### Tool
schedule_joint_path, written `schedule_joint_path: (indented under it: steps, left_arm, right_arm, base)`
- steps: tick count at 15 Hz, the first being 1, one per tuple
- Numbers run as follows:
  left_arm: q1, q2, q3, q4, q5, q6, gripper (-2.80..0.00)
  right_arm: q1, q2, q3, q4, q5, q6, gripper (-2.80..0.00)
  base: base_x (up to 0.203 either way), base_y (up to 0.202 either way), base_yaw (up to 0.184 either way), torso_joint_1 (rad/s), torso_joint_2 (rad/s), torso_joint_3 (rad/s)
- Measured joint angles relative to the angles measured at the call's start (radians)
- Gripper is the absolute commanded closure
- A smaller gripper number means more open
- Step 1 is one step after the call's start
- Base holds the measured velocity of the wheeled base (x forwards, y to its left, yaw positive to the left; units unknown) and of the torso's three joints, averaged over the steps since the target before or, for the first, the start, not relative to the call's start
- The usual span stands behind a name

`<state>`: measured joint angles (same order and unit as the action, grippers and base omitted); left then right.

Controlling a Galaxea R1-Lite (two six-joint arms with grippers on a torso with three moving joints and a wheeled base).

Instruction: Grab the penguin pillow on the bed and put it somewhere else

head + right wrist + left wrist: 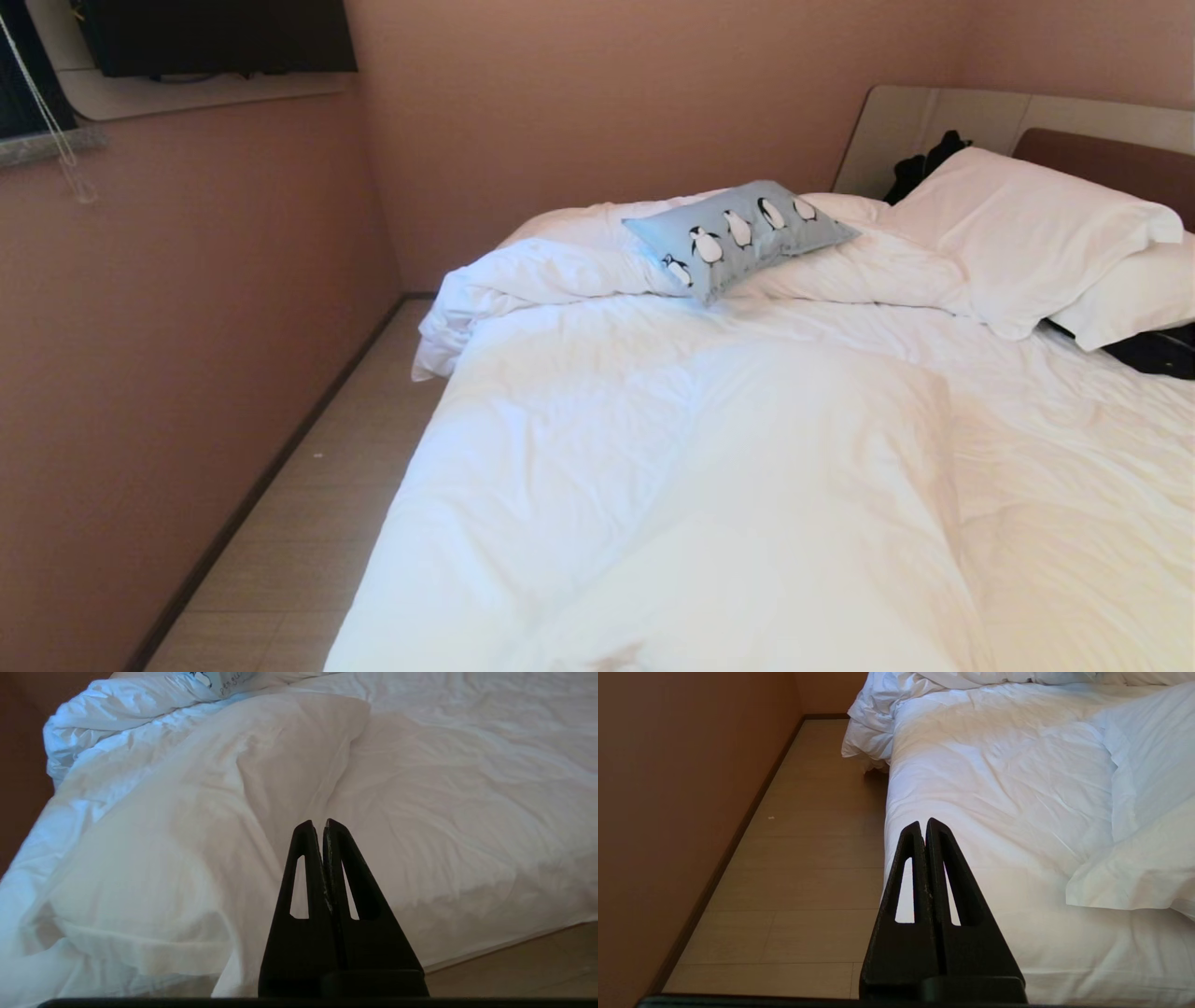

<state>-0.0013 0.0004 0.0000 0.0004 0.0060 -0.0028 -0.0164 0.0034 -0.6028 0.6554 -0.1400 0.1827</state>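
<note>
1. Head view: the small light-blue penguin pillow (740,236) lies on bunched duvet at the far left part of the large white-sheeted bed (709,485), close to the plain white pillows (1027,233) by the headboard. A strip of pale wood floor (308,523) runs between the bed's left edge and the pink wall (168,373).
2. Left wrist view: the black left gripper (924,823), jaws pressed together and empty, hangs over the bed's edge beside that floor strip.
3. Right wrist view: the black right gripper (317,823), jaws together and empty, is above the duvet; a corner of the penguin pillow shows far off.

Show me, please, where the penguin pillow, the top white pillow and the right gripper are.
penguin pillow (740,235), head view, middle of its printed face.
top white pillow (1032,229), head view, middle of its upper face.
right gripper (317,823), right wrist view, between its shut fingertips.
</note>
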Motion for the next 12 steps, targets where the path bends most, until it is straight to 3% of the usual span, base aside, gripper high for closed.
schedule_joint_path:
  steps: [12]
  left_arm:
    - [0.0,0.0,0.0,0.0,-0.001,0.0,0.0]
  right_arm:
    - [0.0,-0.005,0.544,-0.498,0.012,-0.214,0.0]
  base:
    - [0.0,0.0,0.0,0.0,0.0,0.0]
